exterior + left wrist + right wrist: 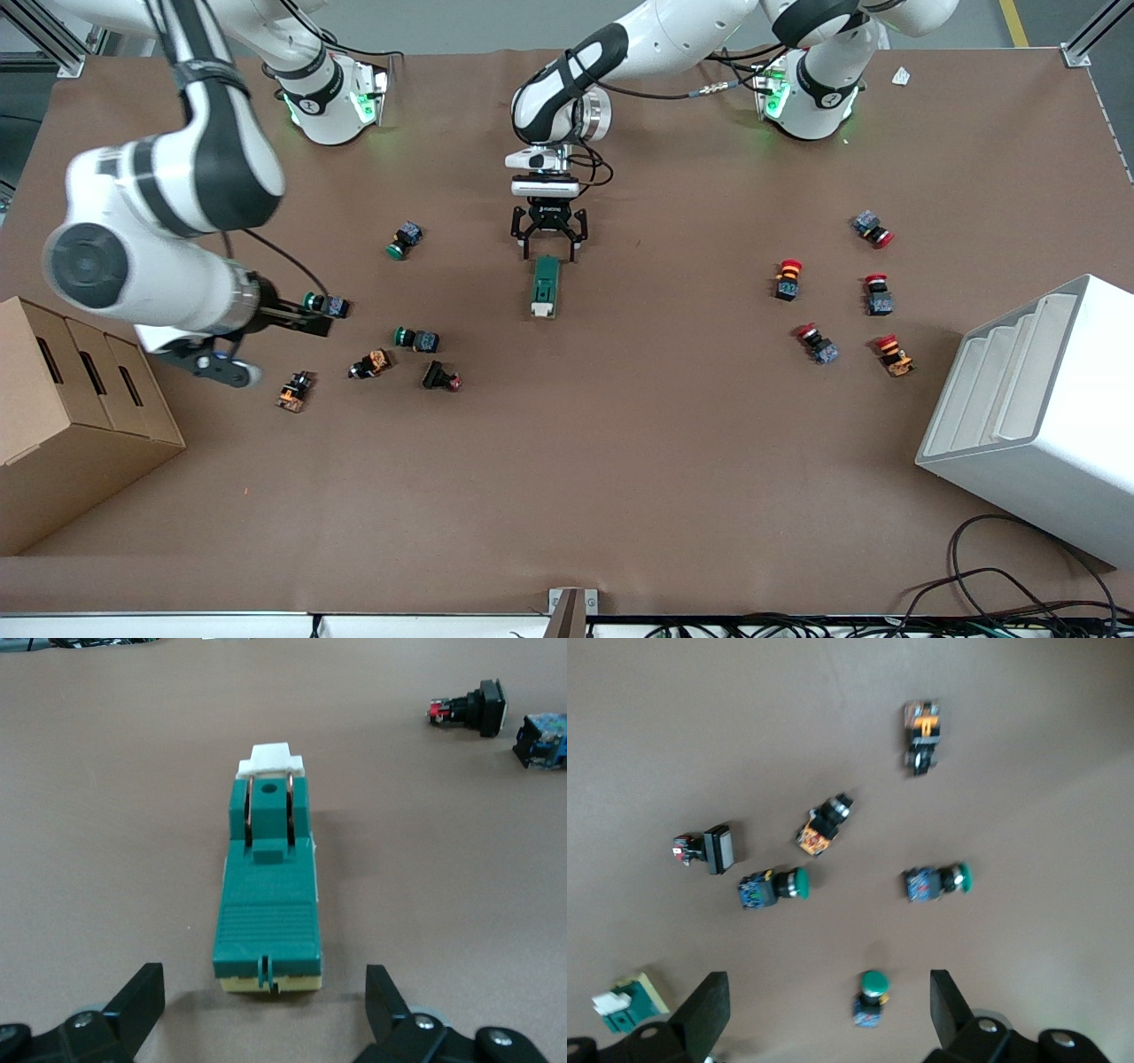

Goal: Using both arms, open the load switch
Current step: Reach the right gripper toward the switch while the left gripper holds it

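Observation:
The load switch (545,286) lies flat at the table's middle, a dark green block whose white lever (270,757) points toward the front camera. In the left wrist view the load switch (266,895) runs lengthwise away from the jaws. My left gripper (549,235) (263,1001) is open at the switch's end away from the lever, its fingers spread wider than the block and not touching it. My right gripper (266,341) (828,992) hangs open and empty, high over the green-capped push buttons. The load switch (625,1005) shows at the edge of the right wrist view.
Several push buttons (416,338) lie scattered toward the right arm's end, and several red-capped ones (788,277) toward the left arm's end. A cardboard box (71,416) stands at the right arm's end and a white rack (1036,416) at the left arm's end.

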{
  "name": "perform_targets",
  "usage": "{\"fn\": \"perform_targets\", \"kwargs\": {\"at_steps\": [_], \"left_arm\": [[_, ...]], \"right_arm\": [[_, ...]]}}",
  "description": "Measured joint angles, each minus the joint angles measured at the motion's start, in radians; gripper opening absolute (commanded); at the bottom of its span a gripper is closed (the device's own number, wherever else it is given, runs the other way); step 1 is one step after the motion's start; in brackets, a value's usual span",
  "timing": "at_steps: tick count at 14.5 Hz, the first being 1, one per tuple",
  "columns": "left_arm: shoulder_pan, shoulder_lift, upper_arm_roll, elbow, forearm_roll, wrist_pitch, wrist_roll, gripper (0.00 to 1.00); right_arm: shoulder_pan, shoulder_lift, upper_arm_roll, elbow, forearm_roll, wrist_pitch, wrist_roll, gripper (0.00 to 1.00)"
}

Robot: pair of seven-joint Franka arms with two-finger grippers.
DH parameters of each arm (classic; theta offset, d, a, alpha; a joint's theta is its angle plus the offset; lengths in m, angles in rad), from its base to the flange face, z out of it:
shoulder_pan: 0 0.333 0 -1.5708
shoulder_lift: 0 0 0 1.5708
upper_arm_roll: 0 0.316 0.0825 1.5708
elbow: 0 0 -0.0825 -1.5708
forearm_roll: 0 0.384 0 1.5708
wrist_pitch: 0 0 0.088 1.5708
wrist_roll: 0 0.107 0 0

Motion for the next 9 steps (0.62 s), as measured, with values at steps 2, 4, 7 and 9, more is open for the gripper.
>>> {"fn": "perform_targets", "kwargs": {"at_steps": [2,4,7,9], "left_arm": [[-0.001,0.001,0.0,0.001,0.001,-0.009,0.0,1.0],[-0.002,0.001,0.0,0.001,0.001,-0.013,-0.014,1.0],[-0.016,0.009,0.0,0.001,0.001,-0.034,-0.039,1.0],[-0.029,0.012,0.0,0.001,0.001,-0.047,-0.067,1.0]], "right_arm": [[0.06,0.041,0.001,0.022,0.0,0.013,0.18,1.0],[0.109,0.097,0.001,0.07,0.0,0.016,0.337,1.0],[0.165,0.2,0.002,0.159,0.001,0.018,0.546,1.0],[0.2,0.272,0.003,0.218,0.006,0.019,0.698,1.0]]}}
